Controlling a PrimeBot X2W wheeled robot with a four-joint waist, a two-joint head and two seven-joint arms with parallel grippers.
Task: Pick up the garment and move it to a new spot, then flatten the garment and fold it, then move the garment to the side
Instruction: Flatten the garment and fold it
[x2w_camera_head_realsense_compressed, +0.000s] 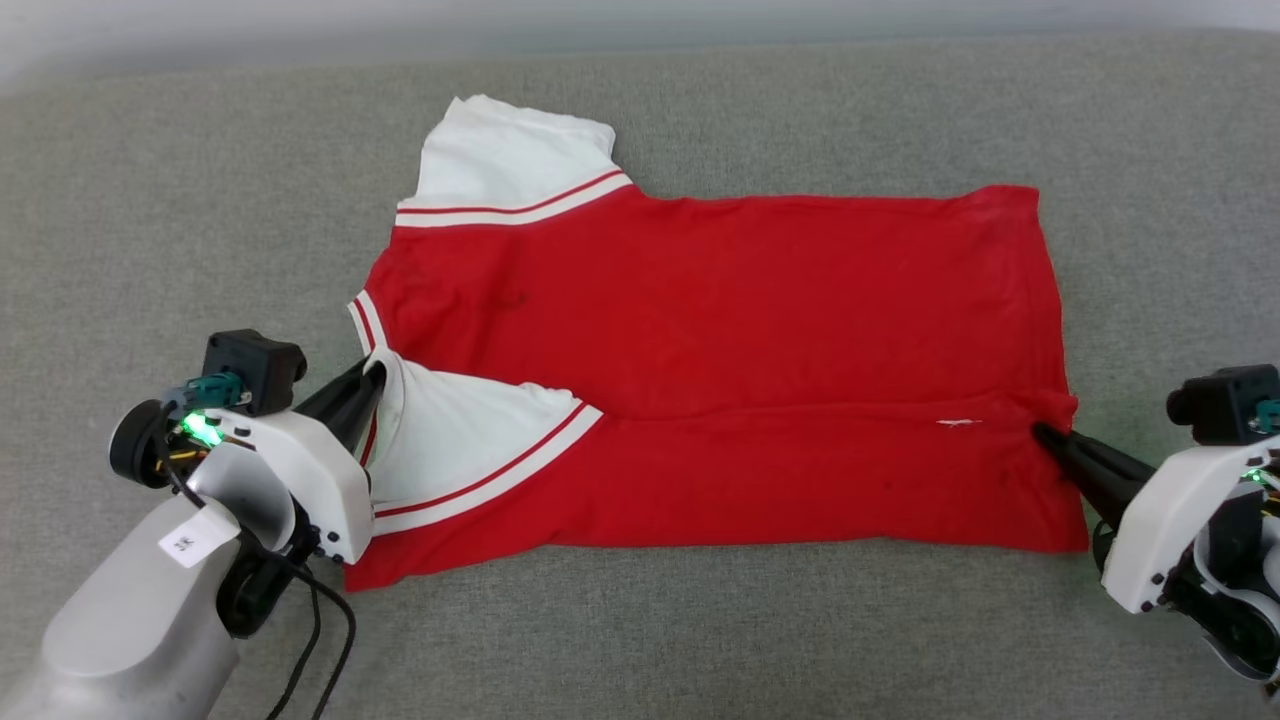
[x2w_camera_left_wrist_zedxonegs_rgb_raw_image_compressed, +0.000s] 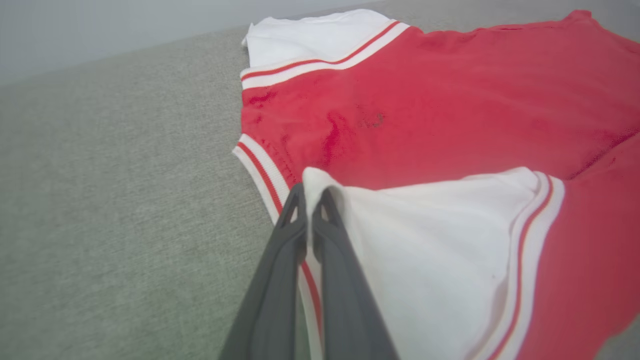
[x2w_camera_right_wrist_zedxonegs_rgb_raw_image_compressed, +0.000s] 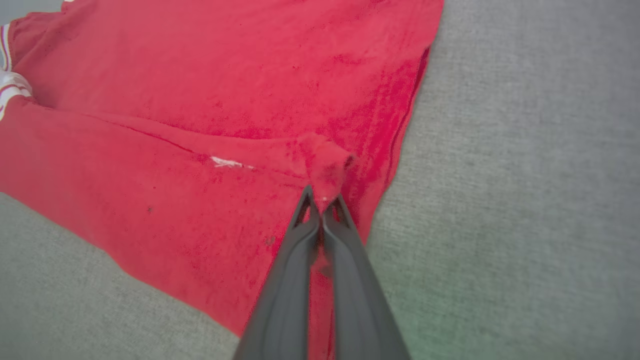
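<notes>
Folding step: I judge I'm at the end of the lengthwise fold. The near strip of the shirt (x2w_camera_head_realsense_compressed: 720, 330) is doubled over its middle, and the edge of that flap runs straight from end to end.
Shirt: flat on the grey fabric surface (x2w_camera_head_realsense_compressed: 150, 200), neck end to my left, hem (x2w_camera_head_realsense_compressed: 1040, 300) to my right, plain red side up.
Left fingers (x2w_camera_head_realsense_compressed: 375, 372): pinched shut on the tip of the near sleeve (x2w_camera_head_realsense_compressed: 470, 440), which lies turned in over the red body.
Right fingers (x2w_camera_head_realsense_compressed: 1045, 435): clamped on a small bunch of red cloth at the hem, level with the flap's edge.
Why both ends: gripping the same edge at its two ends keeps the flap taut, so it lands square.
Far sleeve (x2w_camera_head_realsense_compressed: 505, 155): spread outward, not yet folded in.
Next: probably let go gently, then take the far side.
Risk: the bunched hem could spring back and wrinkle on release.
</notes>
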